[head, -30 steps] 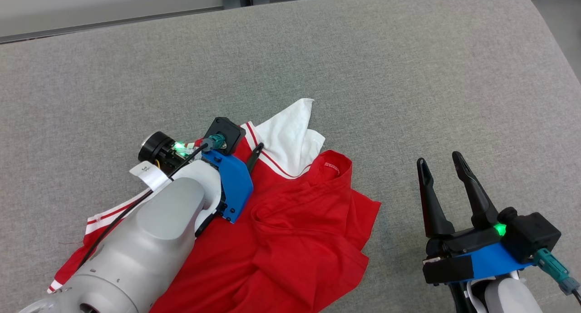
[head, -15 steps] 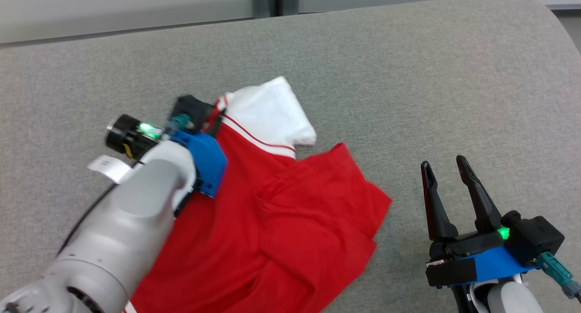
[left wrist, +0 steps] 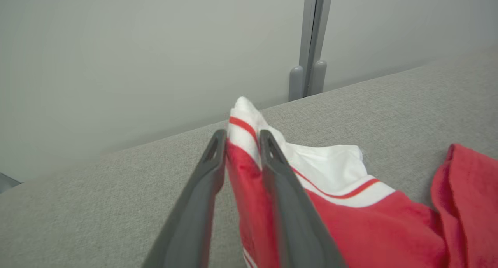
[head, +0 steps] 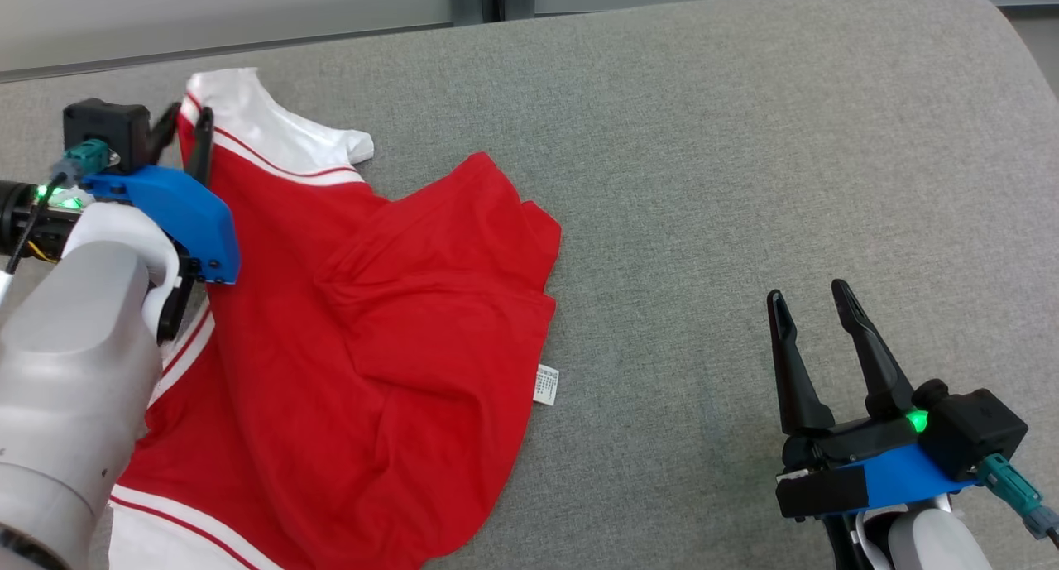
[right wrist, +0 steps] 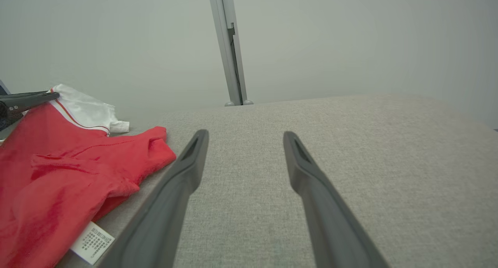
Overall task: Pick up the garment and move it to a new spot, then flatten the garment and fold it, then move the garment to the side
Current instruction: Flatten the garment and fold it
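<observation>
since a second ago the shirt [head: 372, 322] has been dragged up and leftward over the cushion [head: 703, 140]. at far left its white-trimmed corner is pinched by the left gripper [head: 186, 131]; the long axis is run from there down and rightward. the right gripper [head: 807, 293], spread and empty, is held well apart at right.

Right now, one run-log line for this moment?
left fingers: shut on shirt, white-trimmed edge | right fingers: open, apart from shirt, over cushion | shirt: crumpled, not yet flattened
</observation>
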Motion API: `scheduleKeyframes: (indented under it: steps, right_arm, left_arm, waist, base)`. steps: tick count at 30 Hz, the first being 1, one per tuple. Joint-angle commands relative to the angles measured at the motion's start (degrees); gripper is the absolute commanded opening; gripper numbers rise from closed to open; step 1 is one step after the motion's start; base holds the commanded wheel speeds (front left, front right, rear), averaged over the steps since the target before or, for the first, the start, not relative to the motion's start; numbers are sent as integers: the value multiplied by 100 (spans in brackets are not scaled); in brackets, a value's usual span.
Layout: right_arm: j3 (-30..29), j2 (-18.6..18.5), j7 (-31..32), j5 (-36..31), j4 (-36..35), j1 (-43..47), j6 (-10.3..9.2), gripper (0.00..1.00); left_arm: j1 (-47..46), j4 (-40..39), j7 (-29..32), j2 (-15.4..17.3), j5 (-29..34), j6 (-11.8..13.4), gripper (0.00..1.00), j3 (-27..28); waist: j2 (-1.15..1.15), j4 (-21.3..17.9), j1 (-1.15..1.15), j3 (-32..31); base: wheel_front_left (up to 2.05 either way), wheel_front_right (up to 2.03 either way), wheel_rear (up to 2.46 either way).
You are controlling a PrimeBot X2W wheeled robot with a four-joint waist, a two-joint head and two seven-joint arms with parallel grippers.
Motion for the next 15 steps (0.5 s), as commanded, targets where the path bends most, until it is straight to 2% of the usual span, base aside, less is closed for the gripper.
scheduleKeyframes:
  steps: [1, 4, 7, 8, 9, 15]
  right_arm:
    - [2, -5, -19, 18, 7, 6, 1, 100]
    - [-7, -4, -19, 42, 25, 34, 1, 100]
    - [-23, -4, -18, 38, 28, 65, 1, 100]
    - [-23, -4, -18, 38, 28, 65, 1, 100]
    - [-36, -6, -18, 16, 38, 106, 1, 100]
    - [-22, -6, -19, -44, 109, 205, 1, 100]
  left_arm:
    - [63, -173, -24, 89, 78, 63, 100, 115]
    - [273, -756, -25, 191, 286, 271, 100, 424]
    - [603, -1484, -25, 403, 550, 491, 100, 959]
    - [603, -1484, -25, 403, 550, 491, 100, 959]
    - [915, -2062, -24, 418, 794, 666, 100, 1393]
    - [2194, -3520, -21, 327, 1531, 905, 100, 2494]
  waist:
    - [0, -11, -1, -17]
    - [0, 23, -1, -103]
    - [0, 102, -1, -206]
    - [0, 102, -1, -206]
    - [0, 178, -1, -302]
    - [0, 440, -1, -613]
  base:
    - [0, 0, 0]
    - [0, 0, 0]
    - [0, 0, 0]
    - [0, 0, 0]
    - [0, 0, 0]
    - [0, 0, 0]
